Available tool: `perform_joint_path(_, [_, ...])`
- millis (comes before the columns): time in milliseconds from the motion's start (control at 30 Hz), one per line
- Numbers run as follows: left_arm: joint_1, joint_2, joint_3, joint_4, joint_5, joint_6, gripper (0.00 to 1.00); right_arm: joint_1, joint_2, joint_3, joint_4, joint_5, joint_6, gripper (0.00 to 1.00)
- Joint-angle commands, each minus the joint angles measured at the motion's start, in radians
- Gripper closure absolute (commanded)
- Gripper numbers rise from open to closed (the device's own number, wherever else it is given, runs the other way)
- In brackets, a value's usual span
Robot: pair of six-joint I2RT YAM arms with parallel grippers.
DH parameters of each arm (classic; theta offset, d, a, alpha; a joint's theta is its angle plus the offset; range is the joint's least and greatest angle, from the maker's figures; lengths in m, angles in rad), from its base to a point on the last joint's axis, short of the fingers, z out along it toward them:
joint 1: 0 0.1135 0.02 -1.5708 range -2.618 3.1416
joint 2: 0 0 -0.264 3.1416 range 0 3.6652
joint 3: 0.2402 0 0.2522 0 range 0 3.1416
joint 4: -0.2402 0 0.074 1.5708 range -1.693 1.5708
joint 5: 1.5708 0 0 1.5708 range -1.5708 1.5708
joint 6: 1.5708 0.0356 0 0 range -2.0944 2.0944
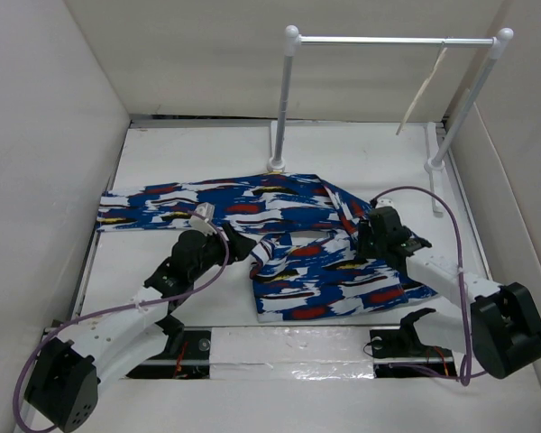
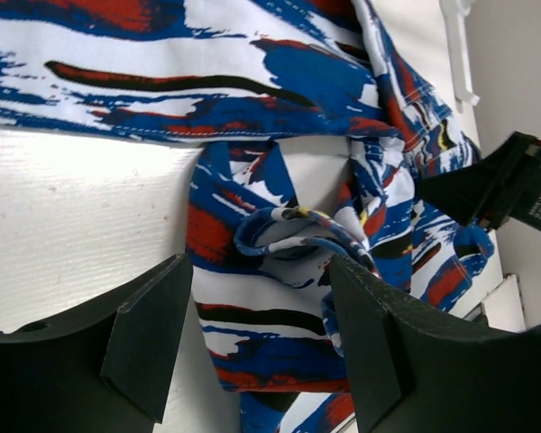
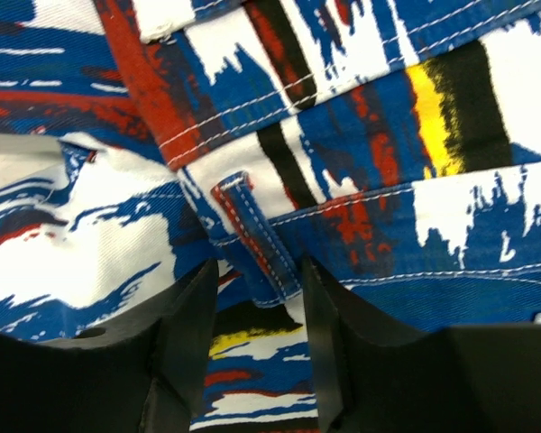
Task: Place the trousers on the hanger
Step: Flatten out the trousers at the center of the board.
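**A:** How many of each, from the left?

**B:** Two grippers, one pair of trousers (image 1: pixel 252 203), one hanger (image 1: pixel 424 93), and one white rail (image 1: pixel 388 40) with two posts and a metal bar.

**A:** Which way do the trousers run?

**B:** They lie on the white table (image 1: pixel 189 153) with their long axis left to right. One leg lies flat and straight, its hem out at the left. The other leg is doubled back toward the near edge and lies from the middle to the right. The waistband end is at the right.

**A:** What about the left gripper (image 2: pixel 260 275)?

**B:** It is held well up over the middle of the trousers, where the two legs meet. Its jaws are spread wide, and a bunched fold of cloth (image 2: pixel 298 230) lies between them. The fold is close to one finger, but nothing is clamped.

**A:** And the right gripper (image 3: pixel 260 271)?

**B:** It is down on the waistband. Its jaws are drawn fairly narrow, one on each side of a belt loop (image 3: pixel 252 225). I cannot tell whether they pinch the loop or only straddle it.

**A:** Where is the hanger?

**B:** At the far right, well apart from the trousers. It hangs by its hook from the bar, just beside the right post, and slants down to the left.
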Motion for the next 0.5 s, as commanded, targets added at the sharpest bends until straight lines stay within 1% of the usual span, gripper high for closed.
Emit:
perform_joint_path(0, [0.004, -0.023, 0.014, 0.071, 0.036, 0.032, 0.40, -0.004, 0.028, 0.060, -0.011, 0.048, 0.006, 0.56])
perform_joint_path(67, [0.004, -0.029, 0.009, 0.071, 0.044, 0.029, 0.40, -0.004, 0.046, 0.074, -0.015, 0.046, 0.001, 0.57])
perform_joint_path(200, [0.004, -0.115, -0.008, 0.070, 0.034, 0.014, 0.40, -0.004, 0.048, 0.074, -0.012, 0.043, -0.003, 0.58])
perform_joint_path(267, [0.004, -0.144, 0.000, 0.053, 0.041, 0.012, 0.40, -0.004, 0.045, 0.073, -0.014, 0.044, -0.009, 0.56])
perform_joint_path(300, [0.004, -0.169, 0.003, 0.042, 0.047, 0.012, 0.37, -0.004, 0.045, 0.071, -0.014, 0.046, -0.013, 0.55])
perform_joint_path(333, [0.004, -0.176, 0.003, 0.039, 0.057, 0.012, 0.37, -0.004, 0.045, 0.073, -0.014, 0.045, -0.014, 0.53])
perform_joint_path(467, [0.004, -0.172, 0.006, 0.034, 0.108, 0.018, 0.37, -0.004, 0.052, 0.077, -0.009, 0.041, -0.019, 0.51])
